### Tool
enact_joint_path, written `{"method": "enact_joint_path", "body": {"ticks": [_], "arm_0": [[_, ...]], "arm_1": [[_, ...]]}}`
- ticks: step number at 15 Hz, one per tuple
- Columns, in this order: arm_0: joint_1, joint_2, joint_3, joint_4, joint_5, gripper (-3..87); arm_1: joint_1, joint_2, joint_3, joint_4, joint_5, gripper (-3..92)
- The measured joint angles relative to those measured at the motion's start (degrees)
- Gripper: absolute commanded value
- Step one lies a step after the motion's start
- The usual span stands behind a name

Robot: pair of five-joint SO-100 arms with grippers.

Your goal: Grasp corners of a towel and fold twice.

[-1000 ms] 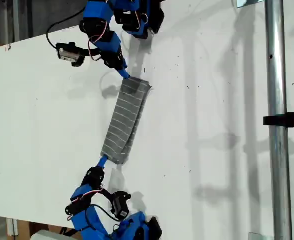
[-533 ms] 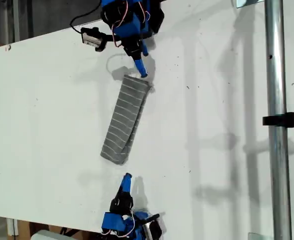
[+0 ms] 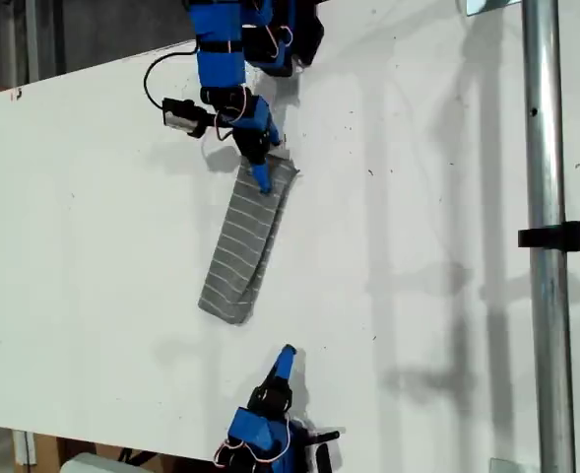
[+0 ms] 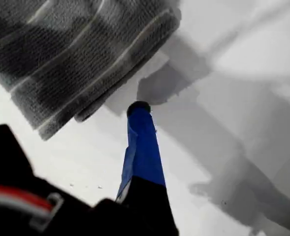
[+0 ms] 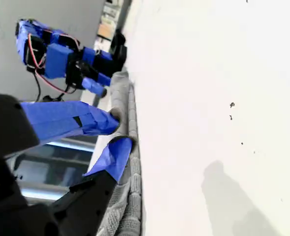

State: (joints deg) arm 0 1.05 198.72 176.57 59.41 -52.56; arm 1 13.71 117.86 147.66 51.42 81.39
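Two changes show in the exterior view since half a second ago: my first gripper (image 3: 262,180) has dropped onto the upper end of the towel (image 3: 242,241), and my second gripper (image 3: 286,353) has swung toward the exterior view's right, apart from the cloth. The folded grey strip lies unmoved on the smooth white table (image 3: 418,246).

First wrist view: one blue finger (image 4: 140,110) hangs beside the towel's (image 4: 85,54) ribbed, white-striped layers; whether this claw is parted, I cannot tell.

Second wrist view: the blue jaws stand apart, empty.

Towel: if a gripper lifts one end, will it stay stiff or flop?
Probably flops: the towel lies in soft, rounded folded layers. Likely light, being thin cloth; its coarse weave should resist slipping.
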Motion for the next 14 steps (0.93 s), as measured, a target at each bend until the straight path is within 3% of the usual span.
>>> {"method": "enact_joint_path", "body": {"ticks": [4, 6, 7, 8, 10, 14], "arm_0": [[0.4, 0.0, 0.7, 0.3, -1.1, 3.2], [0.3, 0.0, 1.0, 0.5, -1.1, 2.0], [-0.4, 0.0, 1.1, 0.5, -1.1, 1.9], [-0.7, 0.0, 1.1, 0.7, -1.1, 1.8], [-0.6, 0.0, 1.2, 0.7, -1.1, 1.5], [-0.6, 0.1, 1.4, 0.9, -1.1, 1.4]], "arm_1": [[7.6, -12.2, -7.4, -6.4, -9.4, 29.1], [12.3, -13.4, -7.6, -12.9, -15.2, 5.7], [14.1, -13.5, -8.3, -13.8, -17.1, -0.1], [15.5, -13.4, -9.2, -13.3, -17.8, -0.1], [14.4, -10.8, -12.8, 0.1, -17.9, -0.1], [8.2, -2.8, -25.2, 45.8, -11.3, -0.1]]}}
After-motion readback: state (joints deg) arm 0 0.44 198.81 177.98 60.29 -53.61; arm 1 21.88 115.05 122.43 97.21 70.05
